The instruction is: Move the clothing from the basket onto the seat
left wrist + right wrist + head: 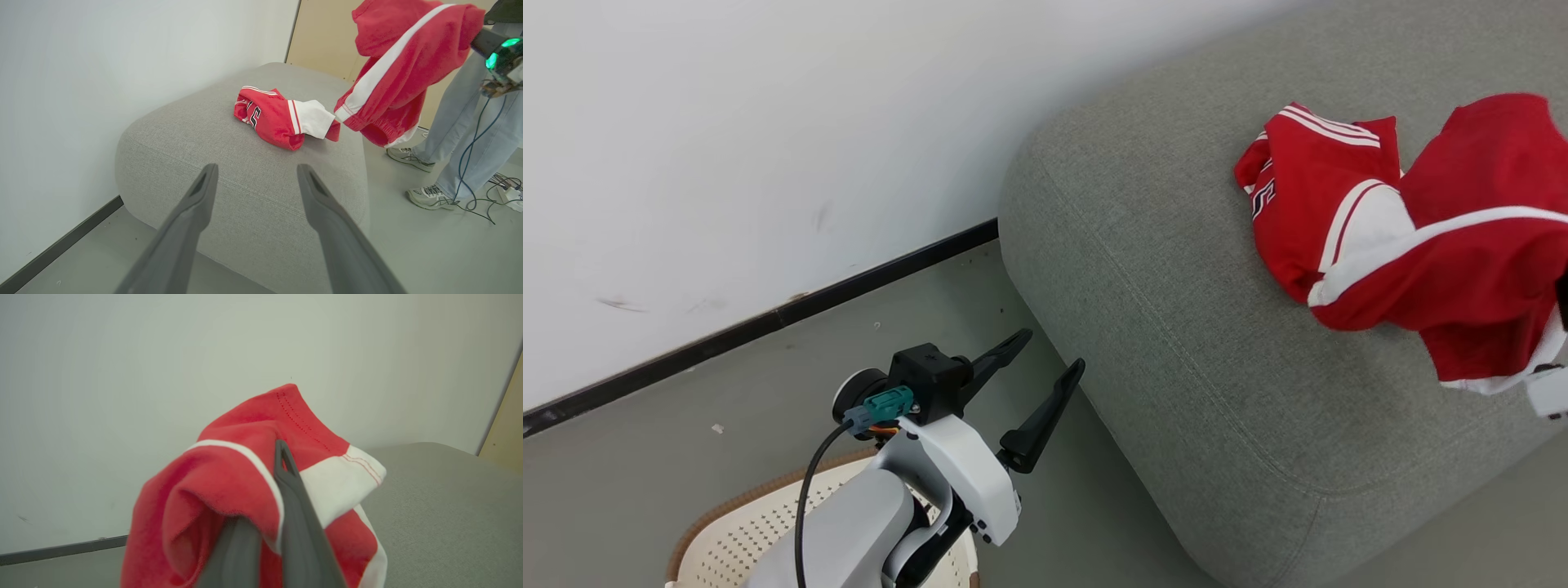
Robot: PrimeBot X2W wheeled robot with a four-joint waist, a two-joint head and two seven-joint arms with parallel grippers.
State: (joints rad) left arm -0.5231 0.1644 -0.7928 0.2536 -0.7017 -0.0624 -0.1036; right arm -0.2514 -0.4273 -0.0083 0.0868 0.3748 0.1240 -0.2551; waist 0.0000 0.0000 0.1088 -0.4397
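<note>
Grey seat [1176, 327]: far end cropped by frame. Red-and-white garment [1307, 220] lies crumpled on seat top. Second garment [1486, 269] hangs over seat, partly cropped, cannot tell if touching; clamped in my right gripper [271, 486], one finger buried in fabric. Basket [735, 539] mostly hidden under my left arm, inside unseen. My left gripper [1052, 349]: fingers spread, empty, near seat corner.

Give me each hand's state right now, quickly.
Left hand: open, holding nothing.
Right hand: closed on a red garment.
</note>
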